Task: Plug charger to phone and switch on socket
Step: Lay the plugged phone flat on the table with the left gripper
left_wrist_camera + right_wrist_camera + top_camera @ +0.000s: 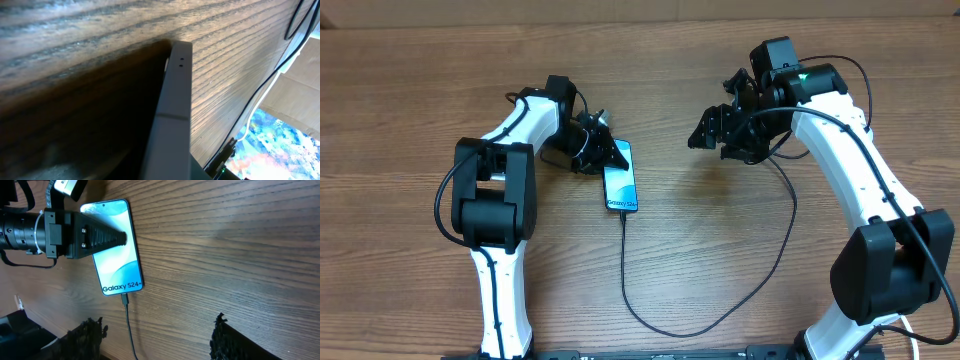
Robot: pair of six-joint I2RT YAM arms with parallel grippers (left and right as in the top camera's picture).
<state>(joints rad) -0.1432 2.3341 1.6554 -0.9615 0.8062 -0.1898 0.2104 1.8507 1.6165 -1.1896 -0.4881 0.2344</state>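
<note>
**Inspector A:** Location of the phone?

**Inspector B:** It lies flat and screen up on the worktop, left of centre. The charger leaves the phone's near edge, runs toward the near side, loops right and climbs away toward the right arm. Its connector tip appears seated in the phone's port.

**Inspector A:** State of the jaws?

**Inspector B:** On the right gripper the jaws are spread wide and hold nothing, hovering to the right of the phone. On the left gripper one finger lies across the upper screen. I cannot tell whether it clamps the phone or merely pins it.

**Inspector A:** Handling assessment?

**Inspector B:** I judge the phone light, rigid, glass-faced and slick on wood. It would likely slide if pushed at one end, so brace it by the long edges rather than the screen. The cable is thin and limp. Take it at the stiff connector body and never haul on the cord.

**Inspector A:** The socket?

**Inspector B:** It is not seen in any view. In my judgement the switching is outstanding.
</note>
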